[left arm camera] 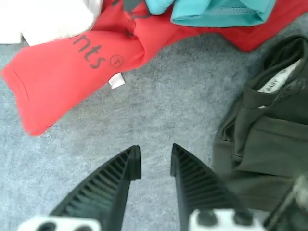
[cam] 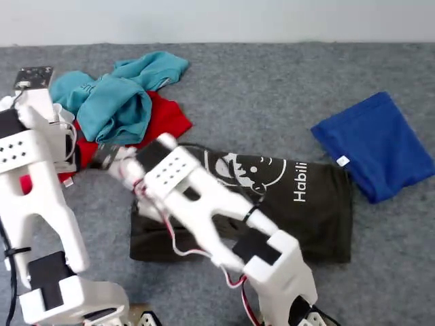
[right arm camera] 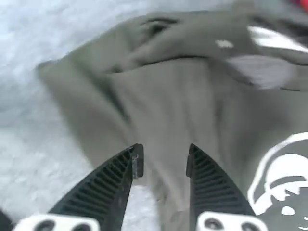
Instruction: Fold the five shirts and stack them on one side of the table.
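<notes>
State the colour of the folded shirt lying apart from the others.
Blue; the folded shirt shows best in the high view.

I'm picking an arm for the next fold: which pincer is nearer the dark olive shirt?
Right. The right pincer hangs open directly over the dark olive shirt; the left pincer, open, is over grey table between it and the red shirt.

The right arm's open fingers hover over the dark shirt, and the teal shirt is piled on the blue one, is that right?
Not quite: the teal shirt is piled on the red shirt, not the blue shirt, as the high view shows. The right gripper is indeed open over the dark shirt.
</notes>
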Controlling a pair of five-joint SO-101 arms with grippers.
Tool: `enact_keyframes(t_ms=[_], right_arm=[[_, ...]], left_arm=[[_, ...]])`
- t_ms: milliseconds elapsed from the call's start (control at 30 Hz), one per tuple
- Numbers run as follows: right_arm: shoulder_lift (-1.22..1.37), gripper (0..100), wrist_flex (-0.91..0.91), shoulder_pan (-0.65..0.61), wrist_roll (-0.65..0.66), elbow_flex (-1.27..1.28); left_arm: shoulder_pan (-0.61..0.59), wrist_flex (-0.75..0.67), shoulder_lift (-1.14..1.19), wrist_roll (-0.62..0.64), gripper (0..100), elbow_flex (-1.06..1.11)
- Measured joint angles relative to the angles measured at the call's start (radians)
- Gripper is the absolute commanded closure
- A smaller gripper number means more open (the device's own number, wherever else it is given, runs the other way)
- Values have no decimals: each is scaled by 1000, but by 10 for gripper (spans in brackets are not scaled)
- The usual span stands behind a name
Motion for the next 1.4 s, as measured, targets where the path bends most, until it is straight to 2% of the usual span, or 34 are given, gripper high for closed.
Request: enact_keyframes(t_ms=[167,333,600,1000,1400], right_arm=[[0,948,21,-94,18,9],[-2,946,17,-167,18,120],[-2,905,-87,-189,18,292],[-40,902,-276,-215,17,482],[-150,901,-235,-209,63,485]], left_arm=[[-143,0,0,0,885,-21],[-249,2,0,0,885,-83],[-436,2,0,0,885,-206],[-445,2,0,0,885,-207],[-427,2,0,0,885,-207]])
